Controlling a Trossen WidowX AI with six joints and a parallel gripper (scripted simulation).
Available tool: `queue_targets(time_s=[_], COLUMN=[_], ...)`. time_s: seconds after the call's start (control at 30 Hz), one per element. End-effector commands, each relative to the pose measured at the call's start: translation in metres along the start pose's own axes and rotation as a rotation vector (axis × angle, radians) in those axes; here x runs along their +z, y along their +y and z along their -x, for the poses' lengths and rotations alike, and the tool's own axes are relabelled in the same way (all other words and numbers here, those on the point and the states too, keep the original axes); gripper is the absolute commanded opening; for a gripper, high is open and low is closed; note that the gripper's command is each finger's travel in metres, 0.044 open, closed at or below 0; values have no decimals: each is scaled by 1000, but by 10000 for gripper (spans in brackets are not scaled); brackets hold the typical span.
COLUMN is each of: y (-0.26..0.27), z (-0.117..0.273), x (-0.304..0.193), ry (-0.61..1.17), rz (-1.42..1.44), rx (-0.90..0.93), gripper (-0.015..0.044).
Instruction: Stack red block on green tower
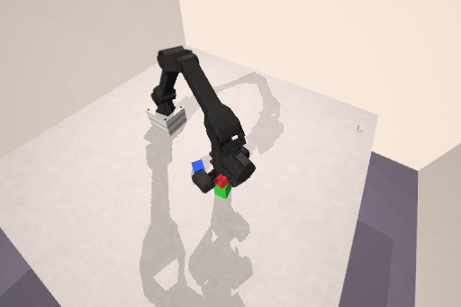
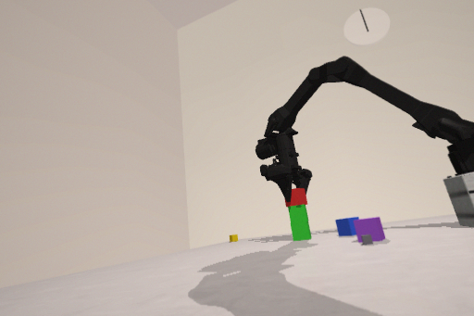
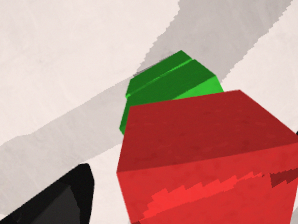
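The red block (image 1: 221, 181) (image 2: 296, 196) (image 3: 205, 132) sits on top of the green tower (image 1: 222, 191) (image 2: 300, 223) (image 3: 172, 82), with no clear gap between them in the exterior view. The tower stands upright, and the red block looks slightly offset to the left on it there. A seam shows across the tower in the wrist view. My gripper (image 2: 297, 195) is open, its fingers low on either side of the red block. In the wrist view the left finger stands apart from the block; the right finger is almost out of frame.
A blue block (image 1: 198, 166) (image 2: 345, 227) lies near the tower, toward the arm's base (image 1: 167, 121) (image 2: 458, 198). The exterior view also shows a purple block (image 2: 370, 229), a small grey block (image 2: 367, 239) in front of it, and a small yellow block (image 2: 233, 238) to the left.
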State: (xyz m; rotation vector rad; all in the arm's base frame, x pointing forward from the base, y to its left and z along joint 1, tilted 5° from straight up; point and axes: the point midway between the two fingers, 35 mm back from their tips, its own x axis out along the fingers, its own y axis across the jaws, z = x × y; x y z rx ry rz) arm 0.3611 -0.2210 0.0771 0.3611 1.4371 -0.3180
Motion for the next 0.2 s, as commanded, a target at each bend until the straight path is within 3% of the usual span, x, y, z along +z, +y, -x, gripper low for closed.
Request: queue_targets(time_s=[0.0, 0.17], y=[0, 0], z=[-1, -1], x=[0, 0], ry=[1, 1], rz=[0, 0], rx=[0, 0], gripper=[440, 440])
